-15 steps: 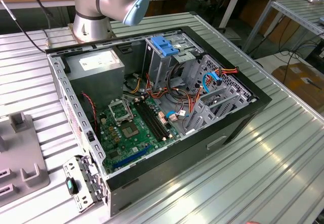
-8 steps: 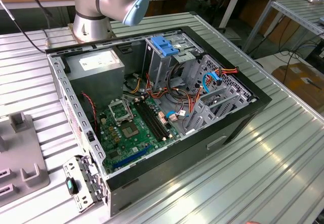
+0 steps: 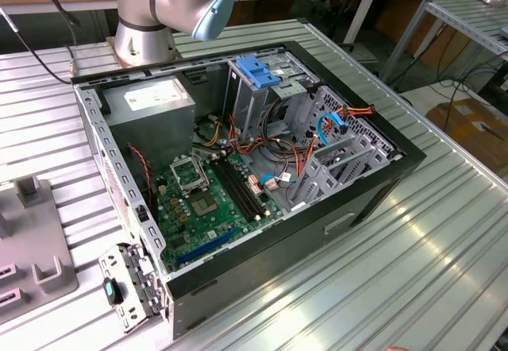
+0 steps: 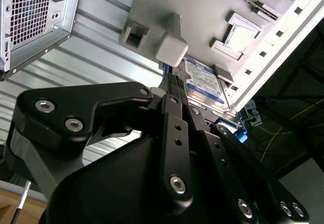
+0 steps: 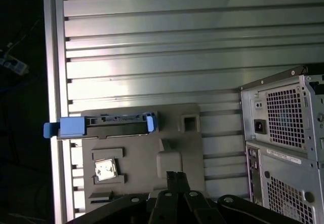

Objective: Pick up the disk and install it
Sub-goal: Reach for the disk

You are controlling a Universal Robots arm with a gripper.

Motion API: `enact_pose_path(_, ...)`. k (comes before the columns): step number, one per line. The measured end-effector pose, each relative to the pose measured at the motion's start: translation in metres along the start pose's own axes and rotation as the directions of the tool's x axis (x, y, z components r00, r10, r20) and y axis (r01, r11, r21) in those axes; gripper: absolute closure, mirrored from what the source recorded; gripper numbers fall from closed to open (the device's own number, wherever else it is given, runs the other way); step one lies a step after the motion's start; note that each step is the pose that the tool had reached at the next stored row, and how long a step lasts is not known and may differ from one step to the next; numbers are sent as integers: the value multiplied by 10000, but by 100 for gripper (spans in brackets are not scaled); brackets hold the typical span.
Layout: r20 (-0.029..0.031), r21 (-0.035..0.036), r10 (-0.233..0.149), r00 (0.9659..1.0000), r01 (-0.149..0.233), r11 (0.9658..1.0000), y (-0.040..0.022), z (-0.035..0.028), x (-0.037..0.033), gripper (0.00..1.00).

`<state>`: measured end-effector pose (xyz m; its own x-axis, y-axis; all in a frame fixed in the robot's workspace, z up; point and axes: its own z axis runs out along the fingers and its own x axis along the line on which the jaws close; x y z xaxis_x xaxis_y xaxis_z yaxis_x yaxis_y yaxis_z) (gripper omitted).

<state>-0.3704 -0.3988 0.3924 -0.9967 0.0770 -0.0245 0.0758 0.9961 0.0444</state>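
Holds the gripper narrow in the first wrist view, fingers pressed together on nothing. Hangs over a grey fixture plate, close to its raised block. Shows the disk edge-up in a slot of that plate, blue rails at both ends, apart from the fingertips. Sets the plate on a slatted metal table, near the computer case, open-sided in the exterior view.

one disk, one computer case
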Motion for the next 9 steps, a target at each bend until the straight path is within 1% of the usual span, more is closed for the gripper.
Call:
enact_pose_path(2,0,0,0,10000,0,10000,-2,-1,22,89)
enact_pose_path(6,0,0,0,10000,0,10000,-3,-1,44,89)
enact_pose_path(9,0,0,1,10000,-1,10000,-3,-1,46,89)
